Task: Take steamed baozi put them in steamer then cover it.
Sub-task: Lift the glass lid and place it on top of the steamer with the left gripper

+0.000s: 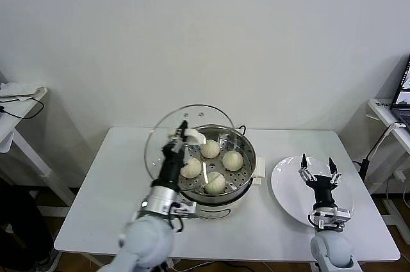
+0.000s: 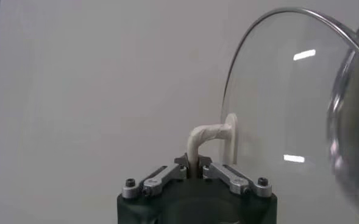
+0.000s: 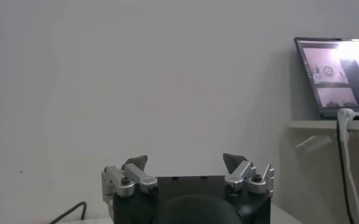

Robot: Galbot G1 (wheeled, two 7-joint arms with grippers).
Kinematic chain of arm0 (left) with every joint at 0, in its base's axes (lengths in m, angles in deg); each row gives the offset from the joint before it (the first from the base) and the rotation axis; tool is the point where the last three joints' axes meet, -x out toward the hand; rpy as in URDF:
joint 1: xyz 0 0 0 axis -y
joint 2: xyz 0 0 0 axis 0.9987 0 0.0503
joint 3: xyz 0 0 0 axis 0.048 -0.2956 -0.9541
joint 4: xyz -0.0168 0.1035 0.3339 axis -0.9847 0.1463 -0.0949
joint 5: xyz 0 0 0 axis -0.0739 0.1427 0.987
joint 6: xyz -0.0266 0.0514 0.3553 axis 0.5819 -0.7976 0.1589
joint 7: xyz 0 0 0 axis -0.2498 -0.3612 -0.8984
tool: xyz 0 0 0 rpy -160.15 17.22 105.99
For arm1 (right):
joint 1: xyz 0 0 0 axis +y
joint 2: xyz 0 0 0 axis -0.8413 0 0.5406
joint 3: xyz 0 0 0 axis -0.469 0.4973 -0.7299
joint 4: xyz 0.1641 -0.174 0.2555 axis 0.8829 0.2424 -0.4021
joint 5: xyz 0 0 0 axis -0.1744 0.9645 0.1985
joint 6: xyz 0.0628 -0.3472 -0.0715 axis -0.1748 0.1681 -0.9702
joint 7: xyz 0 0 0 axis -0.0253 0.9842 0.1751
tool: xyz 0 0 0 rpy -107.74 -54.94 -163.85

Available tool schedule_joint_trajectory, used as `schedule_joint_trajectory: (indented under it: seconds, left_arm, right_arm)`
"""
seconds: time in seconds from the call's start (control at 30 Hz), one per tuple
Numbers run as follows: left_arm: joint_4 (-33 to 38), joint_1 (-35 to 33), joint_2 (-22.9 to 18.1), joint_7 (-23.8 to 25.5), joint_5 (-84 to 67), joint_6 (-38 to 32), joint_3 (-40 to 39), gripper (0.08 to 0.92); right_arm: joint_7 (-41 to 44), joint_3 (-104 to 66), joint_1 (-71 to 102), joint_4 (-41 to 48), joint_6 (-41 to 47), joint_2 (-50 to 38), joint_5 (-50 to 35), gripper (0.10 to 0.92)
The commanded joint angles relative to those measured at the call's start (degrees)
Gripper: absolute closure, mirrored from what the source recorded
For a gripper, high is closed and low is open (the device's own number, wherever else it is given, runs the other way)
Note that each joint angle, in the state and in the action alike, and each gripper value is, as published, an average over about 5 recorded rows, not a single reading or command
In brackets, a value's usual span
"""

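Several cream-white steamed baozi (image 1: 211,148) lie on the perforated tray inside the shiny steamer (image 1: 246,165) at the table's middle. My left gripper (image 1: 179,134) is shut on the white handle (image 2: 205,137) of the clear glass cover (image 1: 159,136). The cover (image 2: 289,103) is held tilted on edge, above the steamer's left rim. My right gripper (image 1: 318,171) stands open and empty above the white plate (image 1: 285,189); in its wrist view the right gripper (image 3: 185,161) points at the wall.
A flat white plate lies on the table to the right of the steamer. A black cable (image 1: 242,130) runs behind the pot. Side tables stand at the far left (image 1: 22,102) and far right (image 1: 388,112), the right one with a laptop (image 3: 336,74).
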Motion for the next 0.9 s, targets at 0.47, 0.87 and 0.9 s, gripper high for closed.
schedule_joint_trajectory:
  seconds: [0.47,0.87,0.9]
  left_arm:
    - [-12.46,6.64,-8.67,10.17,16.86,7.26,-10.29,0.803]
    - [-15.91,7.71,-10.28,10.62,17.91,7.0,-10.17,0.803]
    - [-16.19,7.84,-10.36,10.63,17.98,7.0,-10.15,0.803]
  right_arm:
    - [1.3,-0.7,-0.53,2.15,-0.5,1.25,-0.05,0.203]
    - [1.47,-0.81,-0.48,2.56,-0.55,1.66,0.01,0.203]
    - [1.49,-0.8,-0.47,2.62,-0.56,1.7,0.01,0.203]
